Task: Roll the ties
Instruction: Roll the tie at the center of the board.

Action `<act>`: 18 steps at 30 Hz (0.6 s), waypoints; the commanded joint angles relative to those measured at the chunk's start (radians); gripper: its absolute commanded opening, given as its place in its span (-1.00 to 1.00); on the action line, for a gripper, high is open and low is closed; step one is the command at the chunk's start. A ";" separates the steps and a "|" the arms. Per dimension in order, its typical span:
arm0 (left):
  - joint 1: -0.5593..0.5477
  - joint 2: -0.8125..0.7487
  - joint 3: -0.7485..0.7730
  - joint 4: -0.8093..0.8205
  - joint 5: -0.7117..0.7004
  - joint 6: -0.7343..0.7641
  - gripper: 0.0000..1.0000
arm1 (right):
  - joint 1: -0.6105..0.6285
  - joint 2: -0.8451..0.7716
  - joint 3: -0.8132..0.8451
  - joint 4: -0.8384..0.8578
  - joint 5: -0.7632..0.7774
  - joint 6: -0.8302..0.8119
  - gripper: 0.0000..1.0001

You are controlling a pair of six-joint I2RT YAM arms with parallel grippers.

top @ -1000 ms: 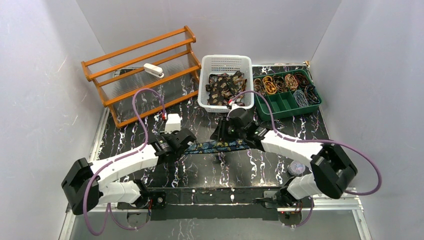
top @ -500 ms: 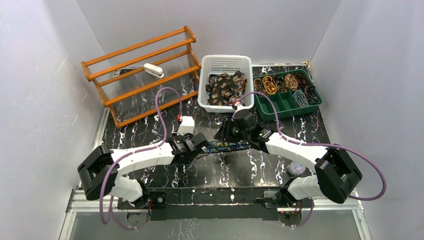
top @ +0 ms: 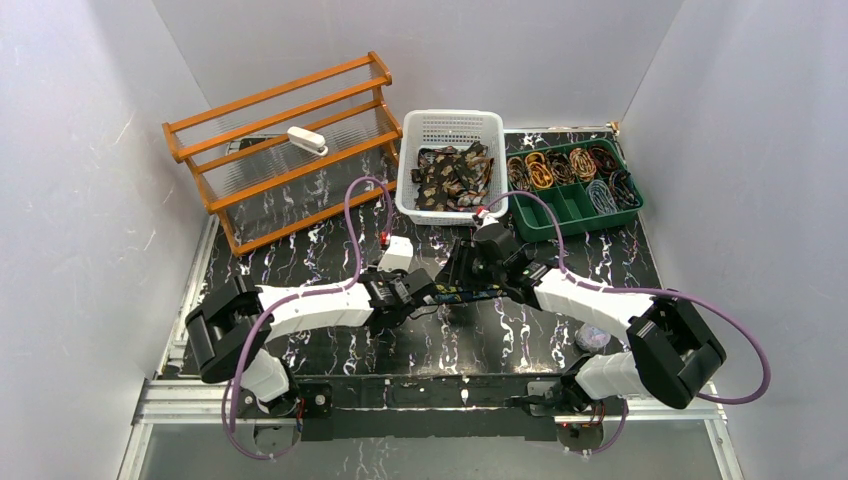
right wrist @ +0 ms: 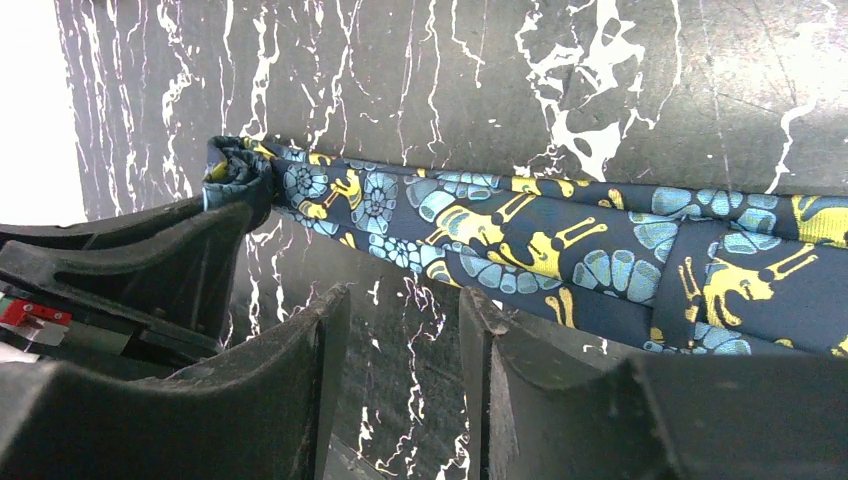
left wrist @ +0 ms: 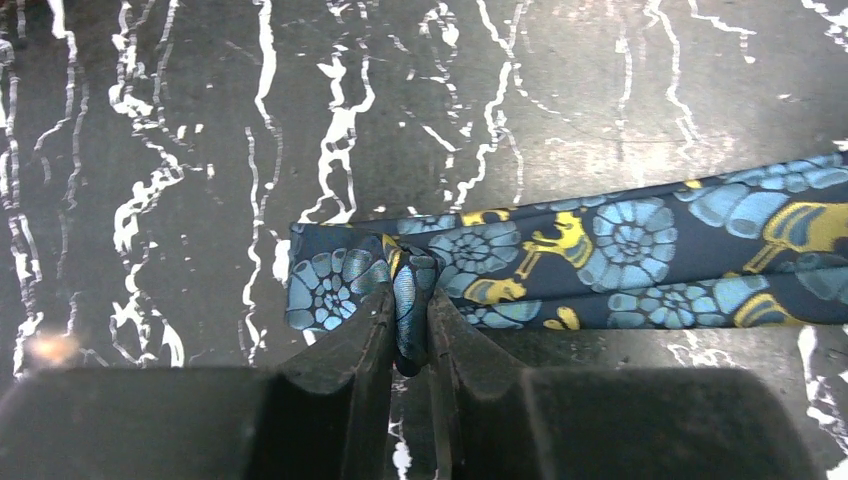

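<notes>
Table (top: 300, 250): black marbled top, everything rests on it.
Rack (top: 285, 140): wooden, far left.
Basket (top: 452, 122): white, far centre, holding heaped brown ties (top: 450, 175).
Blue tie (left wrist: 620, 260): flat on the table between both arms.
Left gripper (left wrist: 410, 330): jaws narrow, pinching a fold near the tie's end.
Right gripper (right wrist: 405, 350): jaws partly apart, empty, just beside the tie.

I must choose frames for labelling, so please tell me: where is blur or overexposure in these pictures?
Left wrist view: the blue tie is sharp; the left pincer, close to the lens, is dark and soft. Right wrist view: a blown-out white patch at the left edge. Top view: even light, sharp.
</notes>
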 commanded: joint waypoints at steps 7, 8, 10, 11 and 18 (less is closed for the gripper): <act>-0.006 -0.140 0.016 0.148 0.156 0.025 -0.12 | -0.039 -0.016 -0.008 0.055 -0.070 -0.007 0.12; -0.006 -0.188 0.001 0.166 0.160 0.025 0.00 | -0.041 -0.011 -0.002 0.055 -0.089 -0.009 0.13; 0.013 -0.284 -0.041 0.199 0.208 0.042 0.13 | -0.042 0.002 0.009 0.067 -0.127 -0.010 0.17; 0.024 -0.329 -0.051 0.192 0.222 0.044 0.16 | -0.042 0.012 0.021 0.076 -0.154 -0.012 0.20; 0.175 -0.504 -0.135 0.050 0.245 -0.008 0.26 | -0.019 0.168 0.090 0.198 -0.325 0.054 0.35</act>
